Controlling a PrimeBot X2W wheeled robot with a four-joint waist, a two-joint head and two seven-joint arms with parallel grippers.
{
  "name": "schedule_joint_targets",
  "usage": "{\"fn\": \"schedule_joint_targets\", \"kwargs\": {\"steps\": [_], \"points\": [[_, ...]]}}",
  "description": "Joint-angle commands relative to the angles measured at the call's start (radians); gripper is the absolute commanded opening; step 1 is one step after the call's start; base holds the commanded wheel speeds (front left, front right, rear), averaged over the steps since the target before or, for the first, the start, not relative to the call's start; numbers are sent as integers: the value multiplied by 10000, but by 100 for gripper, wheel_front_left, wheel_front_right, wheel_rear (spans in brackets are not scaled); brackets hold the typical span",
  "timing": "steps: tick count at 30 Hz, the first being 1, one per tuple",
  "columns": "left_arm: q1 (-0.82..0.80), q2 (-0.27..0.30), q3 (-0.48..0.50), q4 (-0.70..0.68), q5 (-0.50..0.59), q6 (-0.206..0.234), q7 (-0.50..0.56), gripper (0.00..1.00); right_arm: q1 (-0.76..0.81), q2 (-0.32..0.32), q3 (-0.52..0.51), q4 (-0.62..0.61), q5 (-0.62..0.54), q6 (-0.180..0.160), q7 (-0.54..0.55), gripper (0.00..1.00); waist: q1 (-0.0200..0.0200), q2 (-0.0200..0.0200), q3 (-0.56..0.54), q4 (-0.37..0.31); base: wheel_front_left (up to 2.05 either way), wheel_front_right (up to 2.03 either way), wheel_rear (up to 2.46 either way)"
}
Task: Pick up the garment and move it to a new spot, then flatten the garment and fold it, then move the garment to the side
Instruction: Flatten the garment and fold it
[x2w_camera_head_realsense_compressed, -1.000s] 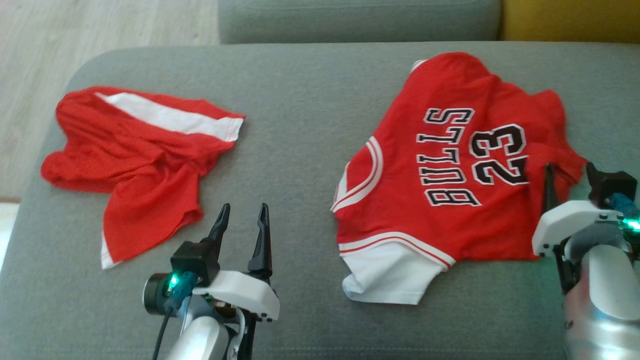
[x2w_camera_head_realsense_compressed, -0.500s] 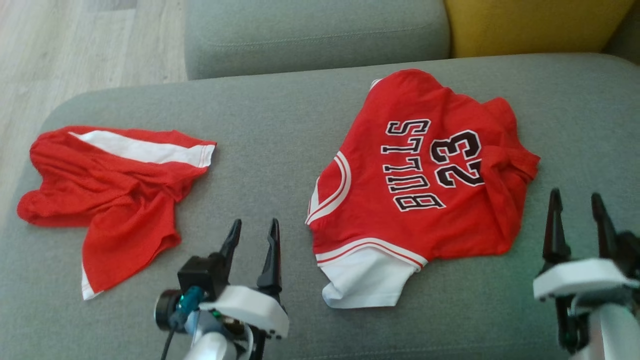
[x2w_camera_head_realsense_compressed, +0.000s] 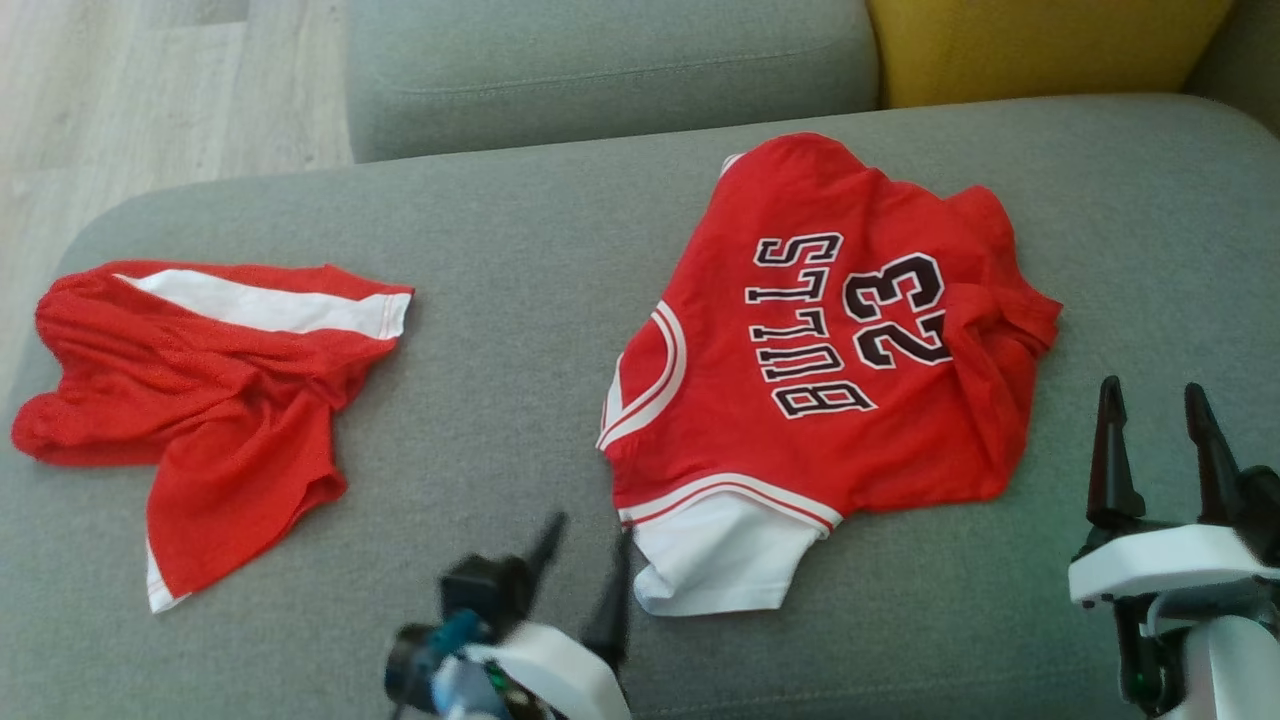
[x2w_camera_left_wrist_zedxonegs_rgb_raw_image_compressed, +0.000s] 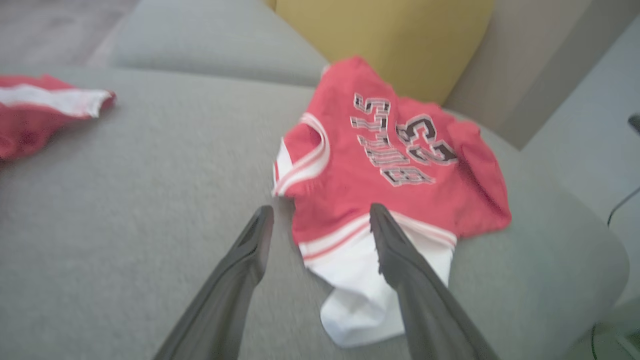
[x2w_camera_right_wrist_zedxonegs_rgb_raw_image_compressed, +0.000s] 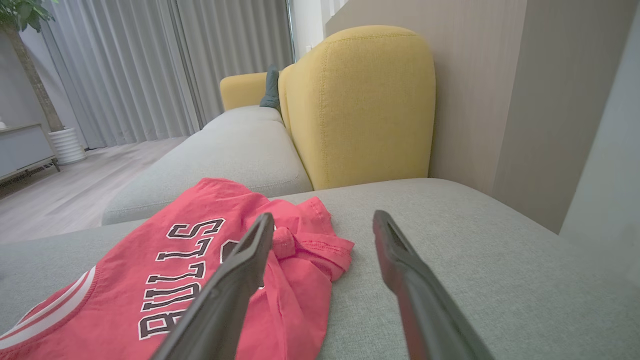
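We log the red fabric jersey lettered BULLS 23 (x2w_camera_head_realsense_compressed: 830, 340) lying rumpled on the grey sofa seat (x2w_camera_head_realsense_compressed: 520, 260), right of centre, its white panel nearest us. The left end effector (x2w_camera_head_realsense_compressed: 588, 528), blurred, is just beside that panel, its fingers spread wide and holding nothing. The right end effector (x2w_camera_head_realsense_compressed: 1151, 388) is likewise wide and empty, near the jersey's right edge. The crumpled red shorts with a white stripe (x2w_camera_head_realsense_compressed: 210, 380) lie well apart, at left.

Place: a home living room
Seating: grey sofa (x2w_camera_right_wrist_zedxonegs_rgb_raw_image_compressed: 240, 150) with a yellow upholstered backrest (x2w_camera_right_wrist_zedxonegs_rgb_raw_image_compressed: 360, 100) (a second yellow one sits further along)
Window side: full-length grey curtains (x2w_camera_right_wrist_zedxonegs_rgb_raw_image_compressed: 150, 65)
Underfoot: pale wood floor (x2w_camera_right_wrist_zedxonegs_rgb_raw_image_compressed: 65, 200)
Corner: tree (x2w_camera_right_wrist_zedxonegs_rgb_raw_image_compressed: 31, 75) in a white ribbed pot (x2w_camera_right_wrist_zedxonegs_rgb_raw_image_compressed: 67, 145), beside a low grey cabinet (x2w_camera_right_wrist_zedxonegs_rgb_raw_image_compressed: 25, 147)
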Motion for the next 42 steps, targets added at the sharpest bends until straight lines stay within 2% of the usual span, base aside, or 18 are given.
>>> {"fn": "schedule_joint_targets", "kwargs": {"steps": [1, 5, 8, 17, 24, 25, 26, 27, 29, 35, 42], "points": [[-535, -5, -9, -29, -76, -148, 123, 100, -322, -64, 240, -370, 37, -7, -1, 100, 0, 0, 30, -68, 0, 0, 0], [-740, -5, -756, 549, -416, -580, 613, 100, -328, -64, 332, -356, 82, -7, 17, 100, 0, 0, 119, -251, 0, 0, 0], [-888, -5, -1114, 867, -571, -712, 836, 100, -380, -64, 353, -358, 88, -7, 20, 100, 0, 0, 211, -377, 0, 0, 0], [-1561, -5, -1558, 2035, -616, -376, 899, 100, -551, -64, 478, -395, 50, -7, 39, 100, 0, 0, 495, -725, 0, 0, 0], [-2017, -5, -1751, 2559, -991, -315, 818, 100, -722, -64, 513, -463, 33, -7, 59, 100, 0, 0, 696, -862, 0, 0, 0], [-2068, -5, -1794, 2600, -1106, -383, 802, 53, -747, -64, 513, -468, 27, -7, 61, 100, 0, 0, 725, -865, 0, 0, 0], [-2114, -5, -1833, 2617, -1245, -479, 773, 19, -770, -64, 524, -461, 5, -7, 72, 100, 0, 0, 745, -862, 0, 0, 0], [-2152, -5, -1861, 2615, -1398, -568, 719, 0, -790, -64, 538, -450, -30, -7, 85, 100, 0, 0, 760, -849, 0, 0, 0], [-2252, -5, -1858, 2561, -1647, -619, 513, 0, -847, -64, 533, -426, -130, -7, 123, 100, 0, 0, 788, -777, 0, 0, 0], [-2436, -5, -1272, 2075, -2042, -30, -114, 0, -1161, -64, 424, -296, -615, -7, 421, 100, 0, 0, 800, -299, 0, 0, 0], [-2053, -5, 228, 630, -1280, 511, -187, 0, -1693, -235, 542, 359, -1314, -7, 1076, 100, 0, 0, 820, 318, 0, 0, 0]]}}
